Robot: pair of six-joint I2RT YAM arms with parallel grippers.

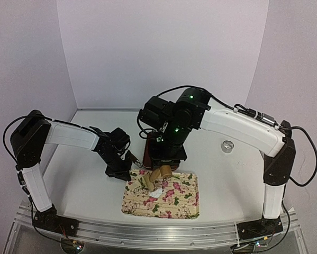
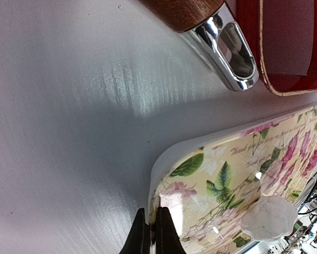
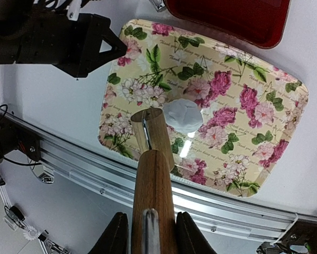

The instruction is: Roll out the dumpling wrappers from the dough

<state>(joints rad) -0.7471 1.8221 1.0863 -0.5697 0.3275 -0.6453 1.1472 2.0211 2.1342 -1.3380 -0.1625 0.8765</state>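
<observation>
Right wrist view: dumpling wrapper [image 3: 183,116], white and lumpy, is lying near the middle of the floral tray [image 3: 243,132], just beside the far end of the wooden rolling pin [image 3: 154,174]. Right gripper [image 3: 153,233] fingers are clamping the pin's near end. Left gripper [image 2: 151,233] fingers are pinching tight on the tray's corner rim. Red tray [image 3: 227,21] is sitting on the counter [image 3: 42,106], just beyond the floral one.
</observation>
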